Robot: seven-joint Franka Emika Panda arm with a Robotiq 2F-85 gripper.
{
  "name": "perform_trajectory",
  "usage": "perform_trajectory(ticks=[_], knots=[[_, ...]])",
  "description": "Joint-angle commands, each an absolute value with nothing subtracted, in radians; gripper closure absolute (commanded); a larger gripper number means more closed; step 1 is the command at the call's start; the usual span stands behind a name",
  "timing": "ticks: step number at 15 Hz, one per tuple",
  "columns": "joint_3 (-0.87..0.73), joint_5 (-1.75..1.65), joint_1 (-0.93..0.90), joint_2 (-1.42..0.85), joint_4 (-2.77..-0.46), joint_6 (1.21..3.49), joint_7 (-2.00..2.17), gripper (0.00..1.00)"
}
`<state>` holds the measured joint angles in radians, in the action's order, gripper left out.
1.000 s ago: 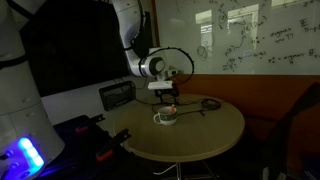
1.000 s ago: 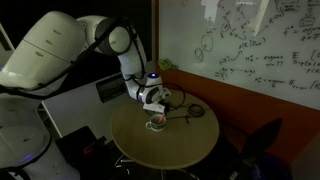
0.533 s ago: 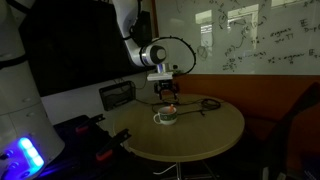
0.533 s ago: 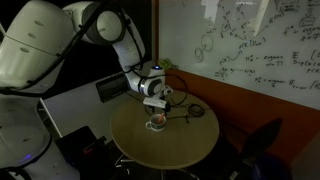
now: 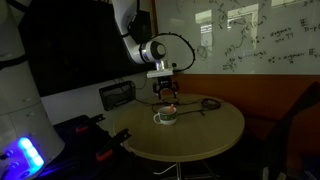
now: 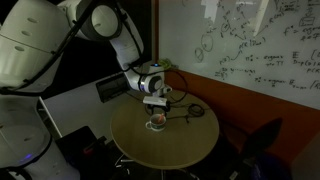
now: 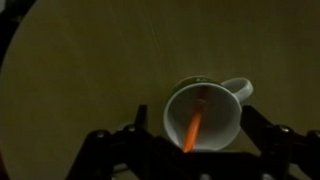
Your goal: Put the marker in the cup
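The white cup (image 7: 205,115) with a handle stands on the round wooden table; it also shows in both exterior views (image 5: 164,117) (image 6: 156,122). The orange-red marker (image 7: 194,124) leans inside the cup, its upper end over the near rim; its tip shows as an orange spot in an exterior view (image 5: 169,109). My gripper (image 7: 190,150) hangs above the cup with its fingers spread on both sides and nothing between them. It also shows above the cup in both exterior views (image 5: 166,92) (image 6: 157,104).
A black looped cable (image 5: 205,104) lies on the table behind the cup. A dark boxy device with a grille (image 5: 117,95) stands beside the table. The round table (image 5: 215,130) has bare wood around the cup. A whiteboard wall is behind.
My gripper has drifted sideways and a little up above the cup over the last second. The marker stays in the cup.
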<state>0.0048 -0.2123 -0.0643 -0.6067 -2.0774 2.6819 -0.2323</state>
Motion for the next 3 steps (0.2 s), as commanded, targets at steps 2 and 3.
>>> perform_trajectory(ticks=[2,3], knots=[[-0.013,-0.269,-0.086,-0.571,-2.099,2.649,-0.209,0.00],[0.002,-0.260,-0.067,-0.583,-2.088,2.641,-0.230,0.00]])
